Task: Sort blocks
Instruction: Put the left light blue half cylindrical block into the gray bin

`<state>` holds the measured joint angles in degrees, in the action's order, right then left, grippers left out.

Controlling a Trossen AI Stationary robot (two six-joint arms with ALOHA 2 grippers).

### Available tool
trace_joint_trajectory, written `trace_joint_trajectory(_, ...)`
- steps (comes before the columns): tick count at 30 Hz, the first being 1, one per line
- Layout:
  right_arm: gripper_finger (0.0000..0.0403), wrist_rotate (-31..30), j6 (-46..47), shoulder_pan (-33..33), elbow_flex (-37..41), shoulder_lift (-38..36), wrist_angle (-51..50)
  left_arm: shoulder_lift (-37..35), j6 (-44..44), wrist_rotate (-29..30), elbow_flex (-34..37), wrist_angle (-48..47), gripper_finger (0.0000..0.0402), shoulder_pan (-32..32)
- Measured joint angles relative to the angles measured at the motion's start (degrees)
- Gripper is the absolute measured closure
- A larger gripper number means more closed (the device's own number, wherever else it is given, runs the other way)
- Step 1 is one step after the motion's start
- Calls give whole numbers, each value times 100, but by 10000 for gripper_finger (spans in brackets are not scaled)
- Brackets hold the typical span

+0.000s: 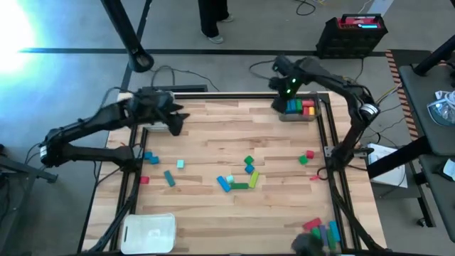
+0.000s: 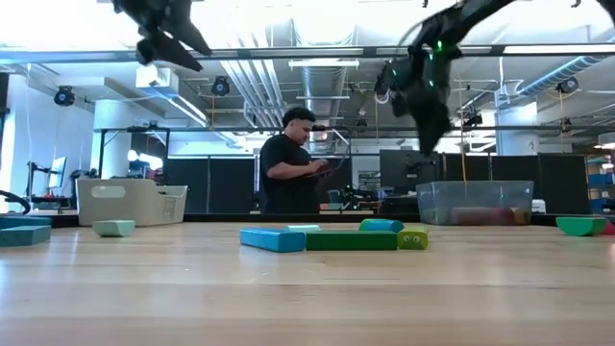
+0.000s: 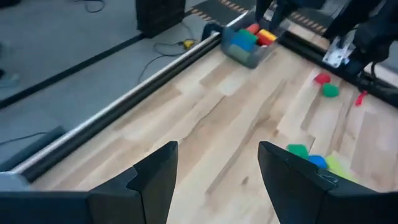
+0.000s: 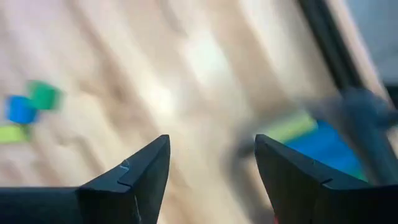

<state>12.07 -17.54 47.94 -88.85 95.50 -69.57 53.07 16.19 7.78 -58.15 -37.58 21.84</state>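
**A:** Left to right then: left gripper [image 1: 176,119] hangs over the back-left of the table [image 1: 213,153], fingers spread, nothing in them. No blocks under it. The nearest ones, a red block [image 1: 144,180] and some blue ones [image 1: 151,157], lie just a short way in front of it.

**B:** And the middle pile [image 1: 240,178]?

**A:** Green, blue and yellow pieces touching each other. My guess is that's the risk: go for one and the fingers nudge its neighbours.

**B:** Right side?

**A:** Right gripper [image 1: 283,91] is up beside the filled tray [image 1: 298,116] at the back-right, fingers apart, empty. It's close to the tray wall, so a careless swing could clip it.
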Motion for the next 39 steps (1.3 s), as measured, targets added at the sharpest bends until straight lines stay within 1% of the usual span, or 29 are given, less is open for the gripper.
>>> trace_joint_trajectory(2, 177, 169, 214, -471, 75, -152, 234, 64, 60, 2, 408, 659, 193, -131)
trace_joint_trajectory(4, 177, 197, 557, -1044, 141, -269, 492, 154, 123, -19, 878, 1464, 193, -254)
trace_joint_trajectory(5, 177, 196, 749, -1343, 179, -326, 687, 196, 229, -16, 1072, 1699, 193, -284)
trace_joint_trajectory(7, 177, 169, 1139, -1946, 234, -412, 1142, 290, 571, 35, 1325, 1753, 193, -334)
trace_joint_trajectory(11, 177, -167, 1758, -3025, 248, -481, 1878, 401, 692, 68, 1381, 957, 193, -557)
trace_joint_trajectory(15, 177, -542, 2220, -3694, 250, -474, 2353, 648, 752, 65, 1145, -503, 185, -706)
trace_joint_trajectory(17, 177, -662, 2347, -3885, 250, -472, 2484, 812, 831, 70, 1068, -1048, 174, -756)
trace_joint_trajectory(19, 177, -755, 2406, -4024, 250, -463, 2614, 977, 918, 23, 1062, -1352, 162, -830)
trace_joint_trajectory(21, 177, -811, 2455, -4091, 250, -463, 2645, 1165, 1001, -54, 1076, -1443, 150, -967)
trace_joint_trajectory(23, 177, -823, 2524, -4102, 250, -463, 2668, 1383, 1027, -260, 1089, -1450, 142, -1161)
trace_joint_trajectory(27, 177, -845, 2550, -4106, 250, -463, 2663, 1853, 1307, -288, 1093, -1449, 139, -1699)
trace_joint_trajectory(29, 177, -843, 2551, -4106, 250, -463, 2666, 2088, 1856, -296, 1093, -1470, 139, -1897)
trace_joint_trajectory(32, 177, -843, 2552, -4106, 250, -463, 2666, 2378, 3184, -337, 1093, -1610, 141, -2097)
trace_joint_trajectory(34, 177, -841, 2550, -4106, 250, -463, 2669, 2519, 3896, -340, 1093, -1627, 145, -2220)
trace_joint_trajectory(39, 177, -825, 2388, -4089, 250, -463, 2709, 2655, 5358, -229, 1058, -1595, 158, -2343)
